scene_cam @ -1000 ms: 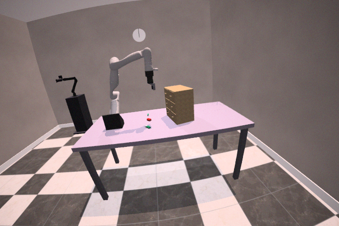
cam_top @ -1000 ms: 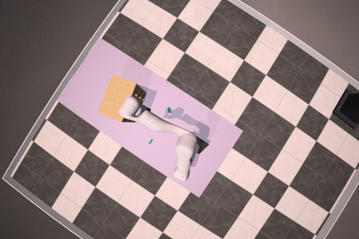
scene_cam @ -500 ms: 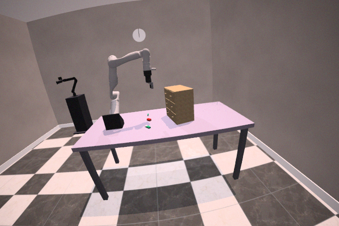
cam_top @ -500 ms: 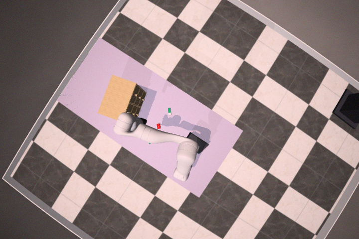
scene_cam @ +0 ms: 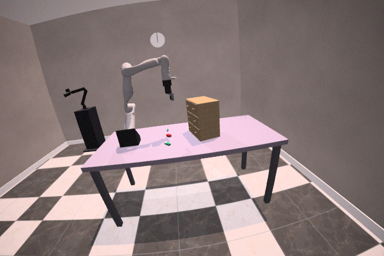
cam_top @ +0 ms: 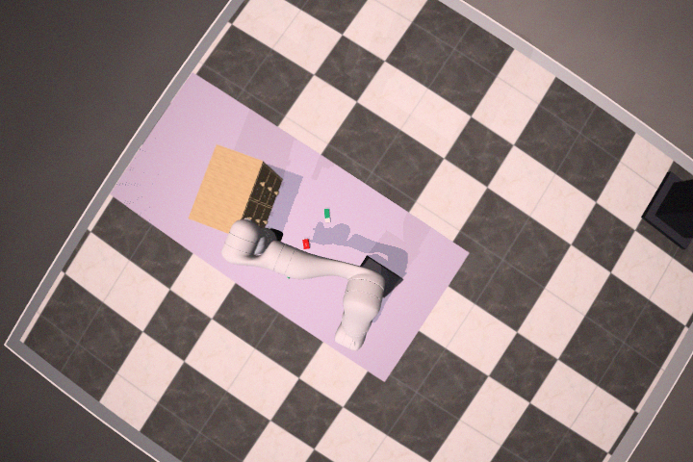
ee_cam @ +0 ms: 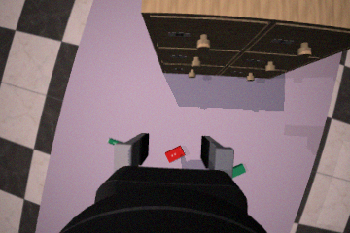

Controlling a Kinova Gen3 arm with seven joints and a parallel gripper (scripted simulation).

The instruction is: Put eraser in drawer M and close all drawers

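Pincer (scene_cam: 172, 96) (ee_cam: 174, 146) hangs above the table (cam_top: 413, 320) (scene_cam: 183, 158) (ee_cam: 120, 92) — open, pointing downward.

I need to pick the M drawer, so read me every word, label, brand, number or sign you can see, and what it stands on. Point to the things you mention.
No text can be read in any view.
Drawer fronts of the chest (cam_top: 260, 185) (scene_cam: 194, 120) (ee_cam: 231, 41): small dark marks, too blurred to read; which is M, I cannot tell.
Wall clock (scene_cam: 157, 39): hands seen, no legible numbers.

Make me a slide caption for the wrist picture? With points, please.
Open gripper (ee_cam: 174, 146) above a red brick (ee_cam: 173, 154), facing a six-drawer wooden chest (ee_cam: 253, 49).
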